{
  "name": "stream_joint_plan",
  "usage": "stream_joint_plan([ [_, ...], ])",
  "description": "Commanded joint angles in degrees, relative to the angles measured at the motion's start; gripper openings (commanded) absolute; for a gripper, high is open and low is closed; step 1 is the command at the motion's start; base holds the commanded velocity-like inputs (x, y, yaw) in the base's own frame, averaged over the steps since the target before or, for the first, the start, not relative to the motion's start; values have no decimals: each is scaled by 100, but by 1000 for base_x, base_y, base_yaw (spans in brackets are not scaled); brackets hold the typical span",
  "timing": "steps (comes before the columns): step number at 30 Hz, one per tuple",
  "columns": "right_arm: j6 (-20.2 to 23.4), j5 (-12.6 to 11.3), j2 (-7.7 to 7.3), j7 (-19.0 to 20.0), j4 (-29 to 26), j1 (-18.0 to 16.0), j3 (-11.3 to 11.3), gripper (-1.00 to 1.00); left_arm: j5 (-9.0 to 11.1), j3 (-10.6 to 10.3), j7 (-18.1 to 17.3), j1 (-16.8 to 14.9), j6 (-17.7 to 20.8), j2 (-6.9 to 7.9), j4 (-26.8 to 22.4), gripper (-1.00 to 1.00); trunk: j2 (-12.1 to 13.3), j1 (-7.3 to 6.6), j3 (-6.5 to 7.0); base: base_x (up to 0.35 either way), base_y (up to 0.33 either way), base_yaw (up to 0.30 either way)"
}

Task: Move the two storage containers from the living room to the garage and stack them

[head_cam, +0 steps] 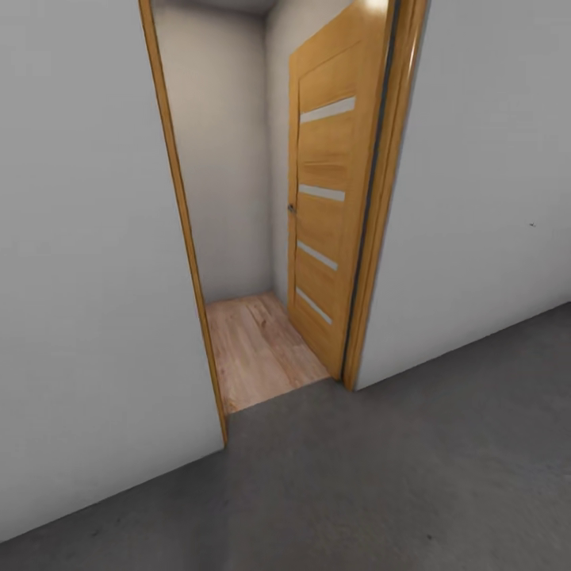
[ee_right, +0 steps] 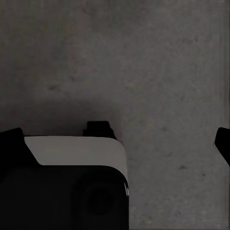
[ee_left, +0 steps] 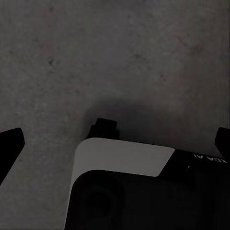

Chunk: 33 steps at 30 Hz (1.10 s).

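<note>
I stand on the dark grey speckled floor of the garage, facing a doorway in a plain white-grey wall. The wooden door hangs open, swung away from me into the space beyond, lying along the right side of the opening; it has four pale horizontal strips set in its panel and a small knob on its left edge. Past the threshold a short stretch of light wood planks runs to a far pale wall. The wooden frame borders the opening on both sides. My left wrist camera looks down on the same grey floor, with my white and black base below it; the dark fingers of my left gripper stand at the two edges of that picture, spread wide with nothing between them. My right wrist camera shows the same: the right gripper with its fingers wide apart, holding nothing, over bare concrete and my base.
</note>
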Motion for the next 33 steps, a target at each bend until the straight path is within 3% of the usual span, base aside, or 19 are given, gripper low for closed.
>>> stream_joint_plan([
  [1,-33,-58,5,0,18,-6,48,100,36,7,17,-4,14,-1,0,100,-3,3,-5,288,-161,-2],
  [33,-38,-27,-35,-5,18,-6,43,100,39,8,17,-4,13,6,0,100,-3,3,-5,285,-164,0],
])
